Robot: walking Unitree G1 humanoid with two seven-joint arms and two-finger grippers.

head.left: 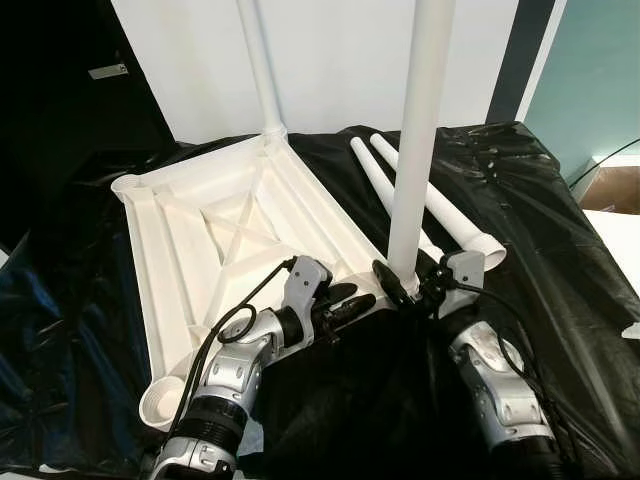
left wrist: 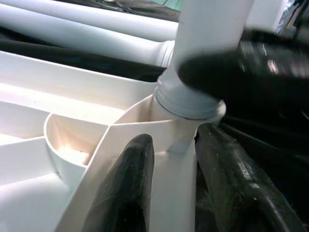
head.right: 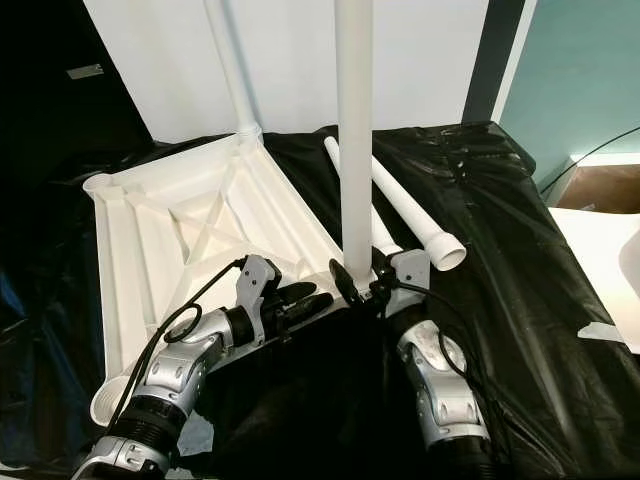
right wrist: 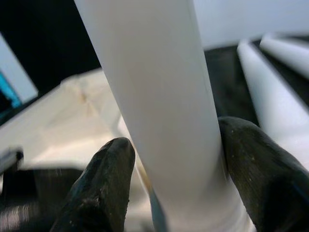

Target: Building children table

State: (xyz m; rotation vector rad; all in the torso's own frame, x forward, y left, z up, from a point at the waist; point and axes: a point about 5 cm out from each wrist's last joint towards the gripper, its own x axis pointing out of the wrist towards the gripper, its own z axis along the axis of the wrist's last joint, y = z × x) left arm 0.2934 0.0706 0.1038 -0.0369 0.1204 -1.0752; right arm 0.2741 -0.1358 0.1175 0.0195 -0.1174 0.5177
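Background as I see it from the head camera: a white wall (head.left: pixel 330 60) spans the far side, with a dark area (head.left: pixel 60 110) to its left carrying a small pale plate (head.left: pixel 107 71). At far right, a dark vertical strip (head.left: pixel 520 60) borders a teal wall (head.left: pixel 590 70). Glossy black sheeting (head.left: pixel 540 200) covers the near surface, reflecting light in crinkles.

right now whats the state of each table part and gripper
tabletop: upside down on the black sheet
near leg: upright in its corner socket
far leg: upright, fitted
two spare legs: lying loose
right gripper: shut on near leg
left gripper: clamps the tabletop's corner
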